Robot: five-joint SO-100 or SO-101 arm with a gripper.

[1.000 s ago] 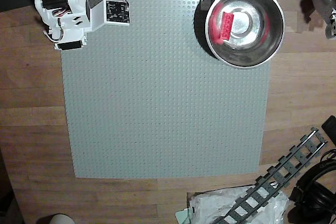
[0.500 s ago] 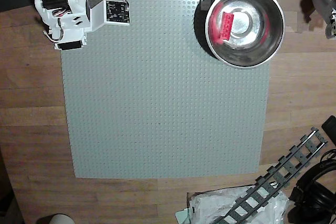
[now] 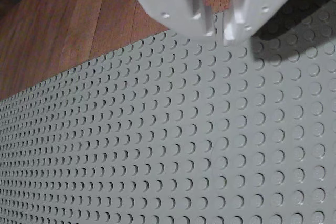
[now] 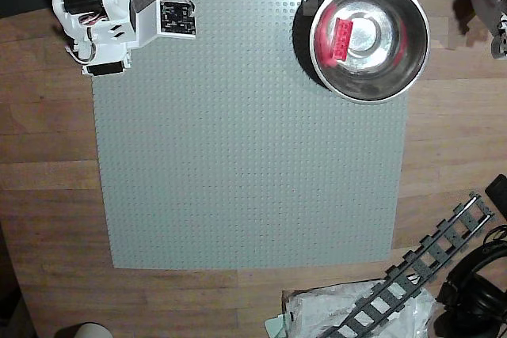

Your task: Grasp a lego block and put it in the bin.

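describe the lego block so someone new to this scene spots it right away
In the overhead view, start at the big grey baseplate and go to its top right corner, where the steel bowl sits. The lego block lies inside against the bowl's left wall. It is the only small, bright red-pink studded piece there.
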